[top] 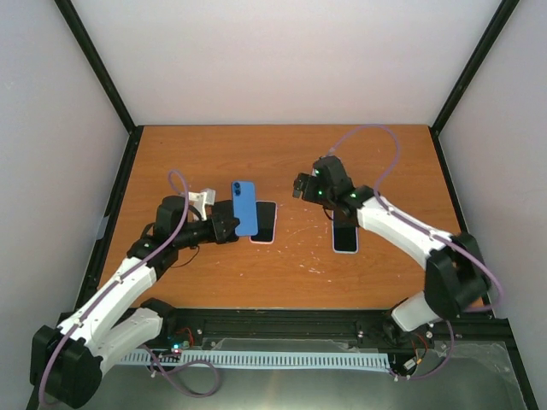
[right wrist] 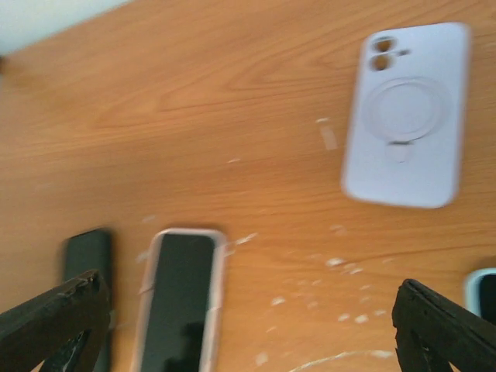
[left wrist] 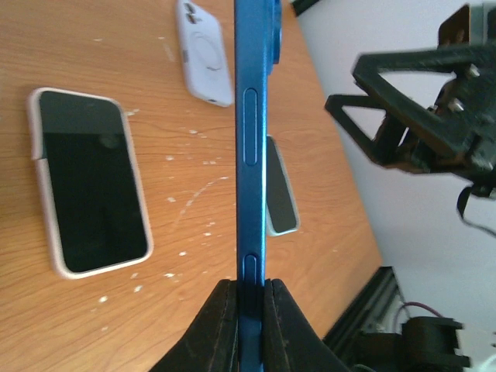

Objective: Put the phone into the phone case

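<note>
My left gripper (left wrist: 252, 310) is shut on the lower end of the blue phone (left wrist: 256, 139), which it holds edge-on and upright above the table. In the top view the blue phone (top: 244, 207) stands over the table's left middle, with the left gripper (top: 224, 227) at its near end. The empty lavender phone case (left wrist: 205, 50) lies back up on the wood, also visible as the phone case (right wrist: 407, 116) and the phone case (top: 200, 201). My right gripper (top: 297, 185) hovers open to the right of the phone, nothing between its fingers (right wrist: 54, 318).
A phone in a pinkish case (top: 263, 222) lies screen up just right of the held phone; the same pinkish-cased phone (right wrist: 178, 298) shows under the right wrist. A second white-rimmed phone (top: 345, 235) lies screen up beneath the right arm. Black frame posts and white walls border the wooden table (top: 282, 154).
</note>
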